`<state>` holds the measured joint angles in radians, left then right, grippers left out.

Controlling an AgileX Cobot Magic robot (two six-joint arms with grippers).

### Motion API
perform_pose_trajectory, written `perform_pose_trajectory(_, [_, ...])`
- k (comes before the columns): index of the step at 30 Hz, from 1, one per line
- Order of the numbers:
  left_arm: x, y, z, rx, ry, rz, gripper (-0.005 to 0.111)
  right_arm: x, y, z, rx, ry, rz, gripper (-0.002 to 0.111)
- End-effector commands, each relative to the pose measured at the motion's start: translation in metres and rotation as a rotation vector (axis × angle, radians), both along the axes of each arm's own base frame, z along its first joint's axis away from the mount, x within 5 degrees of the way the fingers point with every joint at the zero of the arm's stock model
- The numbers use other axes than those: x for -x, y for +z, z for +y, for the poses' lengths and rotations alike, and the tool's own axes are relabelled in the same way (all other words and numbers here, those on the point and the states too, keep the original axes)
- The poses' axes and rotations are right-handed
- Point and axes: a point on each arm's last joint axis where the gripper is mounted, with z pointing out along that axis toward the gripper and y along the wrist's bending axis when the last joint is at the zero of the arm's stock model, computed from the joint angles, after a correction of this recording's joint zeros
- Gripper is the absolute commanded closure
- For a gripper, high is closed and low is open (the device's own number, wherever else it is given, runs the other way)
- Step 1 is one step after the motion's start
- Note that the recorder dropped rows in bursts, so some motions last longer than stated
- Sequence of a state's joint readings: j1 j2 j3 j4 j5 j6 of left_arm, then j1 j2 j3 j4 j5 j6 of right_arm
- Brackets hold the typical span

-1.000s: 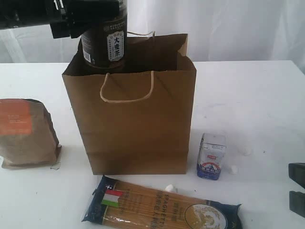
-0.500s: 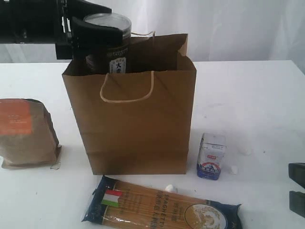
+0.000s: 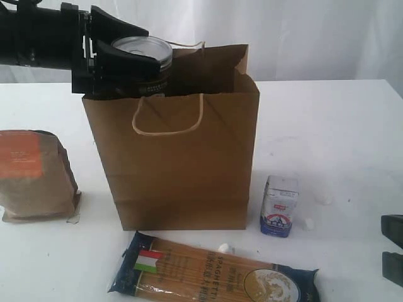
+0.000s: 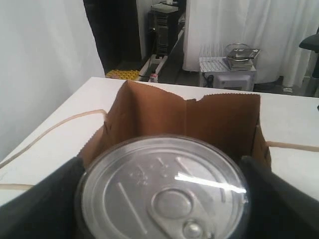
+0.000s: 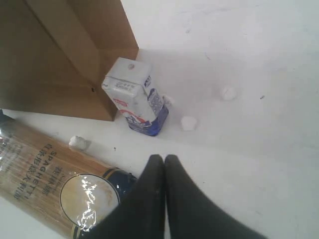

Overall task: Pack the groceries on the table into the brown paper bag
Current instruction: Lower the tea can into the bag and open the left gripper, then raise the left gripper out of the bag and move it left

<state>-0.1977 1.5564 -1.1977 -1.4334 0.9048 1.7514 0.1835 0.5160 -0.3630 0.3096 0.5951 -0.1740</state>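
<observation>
One dark can, clamped in the left jaws, hangs in the mouth of the brown paper bag; lowering and release likely follow. Right jaws sit closed, empty.

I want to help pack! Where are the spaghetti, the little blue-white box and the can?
spaghetti packet (image 3: 214, 272), exterior view, middle of wrapper.
small carton (image 3: 279, 207), exterior view, front label.
dark can (image 4: 164, 193), left wrist view, silver lid.
</observation>
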Motion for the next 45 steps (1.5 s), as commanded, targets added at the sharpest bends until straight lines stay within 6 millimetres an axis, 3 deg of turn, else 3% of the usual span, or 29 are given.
perform_pose_trajectory(1, [0.0031, 0.0108, -0.0022, 0.062, -0.014, 0.002, 0.042, -0.0006, -0.0008, -0.0005, 0.003, -0.004, -0.002, 0.108])
perform_pose_trajectory(11, [0.0031, 0.0108, -0.0022, 0.059, -0.016, -0.011, 0.042, -0.0006, -0.0008, -0.0005, 0.003, -0.004, -0.002, 0.108])
perform_pose_trajectory(14, [0.0038, 0.0087, -0.0021, 0.034, -0.026, -0.016, 0.030, -0.0006, -0.0008, -0.0005, 0.005, -0.002, -0.003, 0.108])
perform_pose_trajectory(18, [0.0043, 0.0070, -0.0019, 0.013, -0.032, -0.020, 0.004, -0.0006, -0.0008, -0.0005, 0.005, -0.002, -0.003, 0.108])
perform_pose_trajectory(19, [0.0045, 0.0070, -0.0019, 0.014, -0.034, -0.019, 0.001, -0.0006, -0.0008, -0.0005, 0.005, -0.002, -0.003, 0.108])
perform_pose_trajectory(45, [0.0050, 0.0076, -0.0021, 0.021, -0.039, -0.016, 0.001, -0.0006, -0.0008, -0.0005, 0.005, -0.002, -0.003, 0.108])
